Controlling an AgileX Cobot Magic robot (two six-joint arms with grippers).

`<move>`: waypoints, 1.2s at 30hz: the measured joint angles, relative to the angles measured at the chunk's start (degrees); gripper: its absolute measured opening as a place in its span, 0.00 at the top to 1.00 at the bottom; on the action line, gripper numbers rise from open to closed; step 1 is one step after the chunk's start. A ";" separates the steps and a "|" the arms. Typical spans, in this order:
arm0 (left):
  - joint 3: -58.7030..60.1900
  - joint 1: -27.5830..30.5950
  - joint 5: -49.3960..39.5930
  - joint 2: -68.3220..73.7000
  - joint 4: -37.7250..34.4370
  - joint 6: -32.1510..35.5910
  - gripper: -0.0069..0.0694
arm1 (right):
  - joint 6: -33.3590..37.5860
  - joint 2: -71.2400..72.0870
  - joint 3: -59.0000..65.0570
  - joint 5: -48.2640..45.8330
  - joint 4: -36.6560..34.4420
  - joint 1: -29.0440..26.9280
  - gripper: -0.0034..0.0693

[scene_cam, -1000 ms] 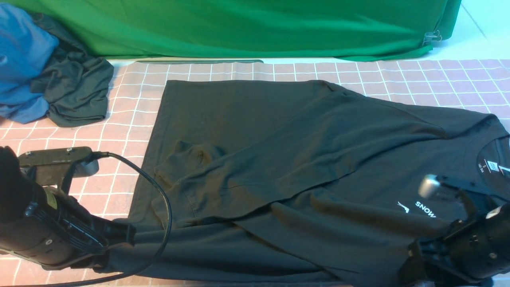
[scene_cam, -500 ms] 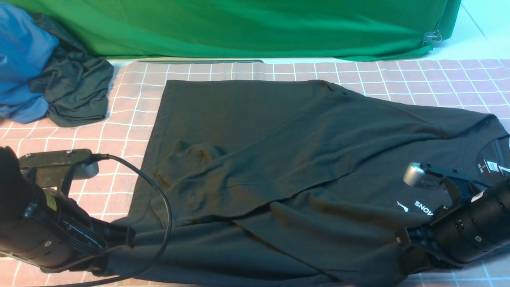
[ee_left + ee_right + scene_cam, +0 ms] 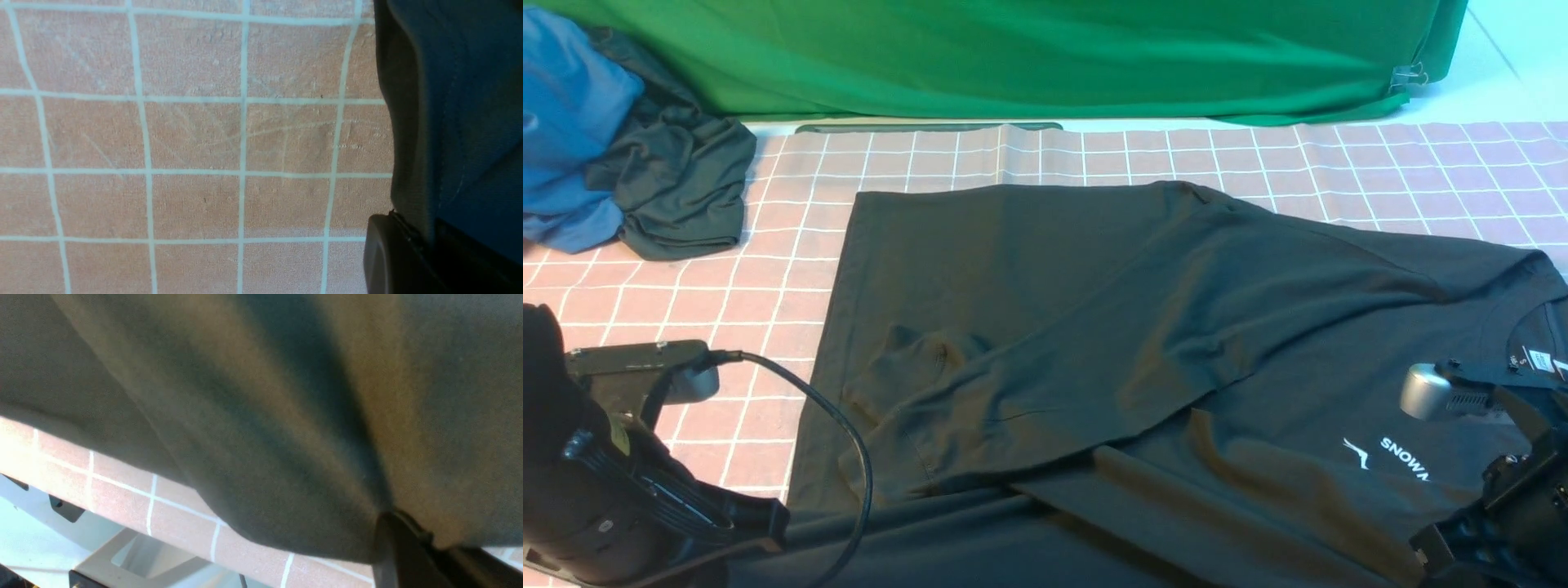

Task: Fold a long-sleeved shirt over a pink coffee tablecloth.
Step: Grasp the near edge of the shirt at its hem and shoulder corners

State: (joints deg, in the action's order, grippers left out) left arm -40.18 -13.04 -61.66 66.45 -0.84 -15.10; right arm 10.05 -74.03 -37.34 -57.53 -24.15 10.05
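The long-sleeved shirt [image 3: 1094, 327] lies spread on the pink coffee tablecloth [image 3: 768, 269], collar to the right and hem to the left, with one sleeve folded across its body. The white print [image 3: 1405, 457] shows near the collar. My left gripper [image 3: 768, 531] is shut on the near hem corner; in the left wrist view the shirt [image 3: 449, 102] runs into the pinched jaws of that gripper [image 3: 425, 245] above the tablecloth [image 3: 196, 134]. My right gripper [image 3: 1429, 555] is shut on the near edge by the shoulder. In the right wrist view the shirt [image 3: 286, 396] puckers into this gripper [image 3: 425, 543].
A bright green cloth [image 3: 1013, 57] hangs along the back. A blue cloth [image 3: 572, 122] and a smaller dark garment [image 3: 678, 188] are bunched at the far left. The table's near edge and grey frame [image 3: 102, 547] show below the tablecloth [image 3: 184, 510].
Both arms have drawn back toward me, dragging the shirt nearer. Its far edge has slid closer, so more tablecloth shows behind it. The right arm swung left, then back right.
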 joint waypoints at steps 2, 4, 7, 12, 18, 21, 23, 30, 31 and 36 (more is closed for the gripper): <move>0.00 0.00 -0.05 0.00 0.00 0.00 0.85 | -0.07 0.00 0.00 0.06 0.12 0.00 0.88; 0.00 0.00 -0.11 0.00 0.00 0.00 0.85 | -0.24 -0.28 0.00 0.01 0.12 0.00 0.88; 0.00 0.00 -0.50 0.00 -0.08 0.00 0.85 | -0.45 -0.66 0.00 -0.04 0.14 0.00 0.87; 0.00 0.00 -4.09 0.00 -1.50 0.00 0.85 | -0.74 -1.06 0.00 -0.95 0.69 0.00 0.72; 0.00 0.00 -5.50 0.00 -2.85 0.00 0.85 | -0.81 -1.06 -0.07 -2.93 1.35 0.00 0.43; 0.00 0.00 -5.61 0.00 -3.03 0.00 0.85 | -0.81 -1.10 -1.13 -3.06 1.90 0.00 0.40; 0.00 0.00 -5.61 0.00 -2.97 0.00 0.85 | -0.81 -1.10 -2.16 -3.06 1.98 0.00 0.39; 0.00 0.00 -5.61 0.00 -2.97 0.00 0.85 | -0.81 -1.10 -4.56 -4.13 2.10 0.00 0.39; 0.00 0.00 -5.55 0.00 -2.97 0.00 0.85 | -0.81 -1.10 -4.56 -4.42 2.10 0.00 0.38; 0.00 0.00 -4.57 0.00 -2.97 0.32 0.85 | -1.14 -1.10 -4.56 -4.29 5.32 2.20 0.30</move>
State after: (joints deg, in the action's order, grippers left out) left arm -40.18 -13.04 -66.24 66.45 -3.82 -14.78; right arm 8.92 -75.13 -41.90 -61.81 -18.83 12.26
